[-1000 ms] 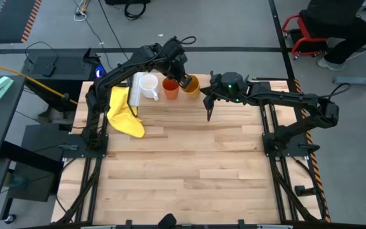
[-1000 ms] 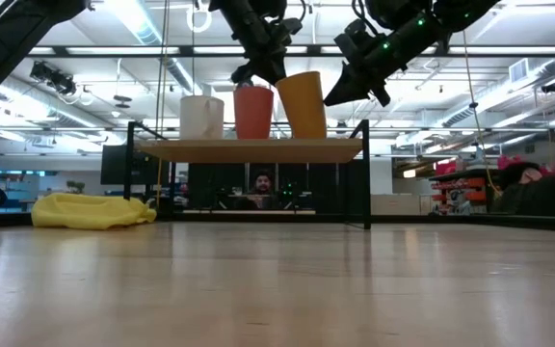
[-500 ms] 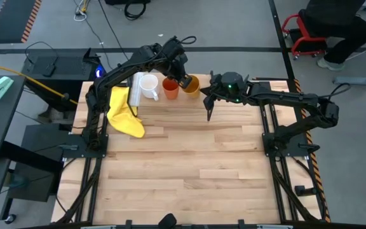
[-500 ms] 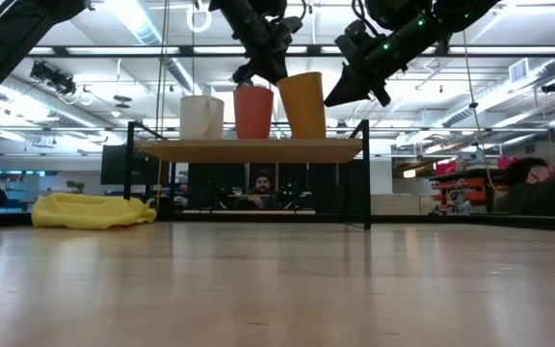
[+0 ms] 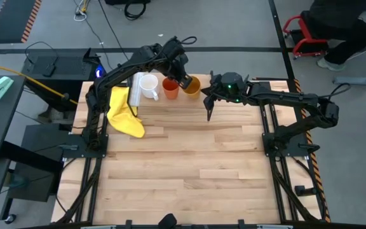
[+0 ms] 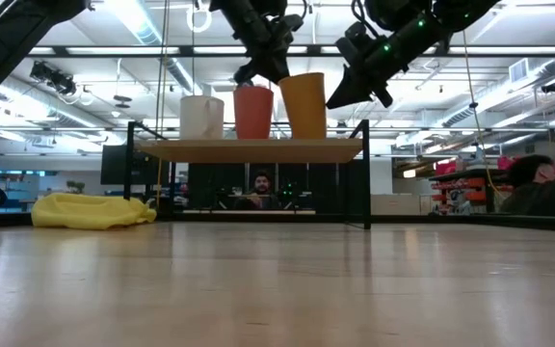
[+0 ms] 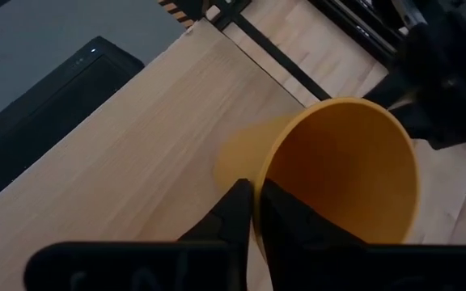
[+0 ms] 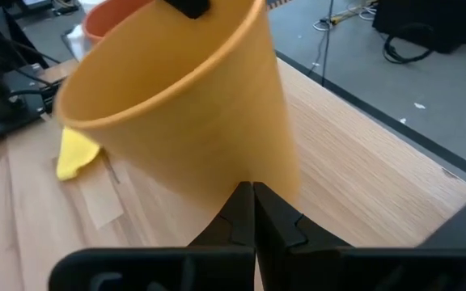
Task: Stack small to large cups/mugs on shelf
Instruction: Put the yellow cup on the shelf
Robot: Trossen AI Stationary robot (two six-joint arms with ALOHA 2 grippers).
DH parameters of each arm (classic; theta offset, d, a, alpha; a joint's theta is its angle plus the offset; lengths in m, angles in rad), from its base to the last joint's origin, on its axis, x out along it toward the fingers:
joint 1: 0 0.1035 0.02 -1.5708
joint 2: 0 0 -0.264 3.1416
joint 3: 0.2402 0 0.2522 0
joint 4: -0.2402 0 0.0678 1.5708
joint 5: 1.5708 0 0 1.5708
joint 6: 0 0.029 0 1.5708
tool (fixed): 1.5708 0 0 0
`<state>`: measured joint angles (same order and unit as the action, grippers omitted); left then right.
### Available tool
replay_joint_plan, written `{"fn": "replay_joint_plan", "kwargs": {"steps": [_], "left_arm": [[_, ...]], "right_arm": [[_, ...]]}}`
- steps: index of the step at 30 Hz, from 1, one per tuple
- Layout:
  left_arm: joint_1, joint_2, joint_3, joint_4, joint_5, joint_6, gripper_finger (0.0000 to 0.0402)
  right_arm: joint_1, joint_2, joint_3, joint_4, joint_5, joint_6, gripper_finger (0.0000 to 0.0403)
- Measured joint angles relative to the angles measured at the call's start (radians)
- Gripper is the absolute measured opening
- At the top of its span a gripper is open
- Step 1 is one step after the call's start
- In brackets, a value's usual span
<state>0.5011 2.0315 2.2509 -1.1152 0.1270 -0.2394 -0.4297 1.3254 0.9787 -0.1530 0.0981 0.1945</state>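
Observation:
Three cups stand in a row on the shelf (image 6: 249,149): the white mug (image 5: 148,86), the orange-red cup (image 5: 170,87) and the yellow-orange cup (image 5: 192,85), which also shows in the low view (image 6: 303,104). My left gripper (image 5: 184,80) reaches from the far left and is shut on the yellow-orange cup's rim. My right gripper (image 5: 210,112) hangs shut just to the right and near side of that cup, fingers slanting left toward it. In the right wrist view its shut fingertips (image 8: 252,202) point at the cup's wall (image 8: 192,121); the high view shows them apart from it. My left gripper pinches the yellow-orange cup's rim (image 7: 263,166) on the side facing the orange-red cup, one finger (image 7: 285,218) inside the cup and one (image 7: 231,214) outside. The fingers come slanting down from the far left. The cup stands upright with its base on the shelf.
A crumpled yellow cloth (image 5: 123,112) lies on the table left of the shelf. Bare tabletop (image 5: 189,165) stretches toward the near edge. A person (image 6: 261,183) sits beyond the shelf in the low view; another person (image 5: 335,28) is at the far right, off the table.

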Motion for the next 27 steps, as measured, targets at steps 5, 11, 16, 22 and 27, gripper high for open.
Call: {"fn": "replay_joint_plan", "kwargs": {"steps": [5,11,16,22,27], "left_arm": [[-0.001,0.001,0.000,0.002,0.008,0.013,0.0033],[-0.001,0.001,0.000,0.021,0.029,0.016,0.0024],[0.000,0.001,0.000,0.032,0.028,0.016,0.0030],[0.000,0.001,0.000,0.033,0.027,0.021,0.0024],[0.000,0.001,0.000,0.033,0.025,0.027,0.0022]], "right_arm": [[-0.001,0.000,0.000,-0.015,0.025,0.007,0.0002],[-0.001,0.000,0.000,-0.016,0.025,0.008,0.0002],[-0.001,0.000,0.000,-0.017,0.024,0.008,0.0002],[-0.001,0.000,0.000,-0.020,0.024,0.008,0.0002],[0.000,0.000,0.000,-0.027,0.023,0.008,0.0002]]}}
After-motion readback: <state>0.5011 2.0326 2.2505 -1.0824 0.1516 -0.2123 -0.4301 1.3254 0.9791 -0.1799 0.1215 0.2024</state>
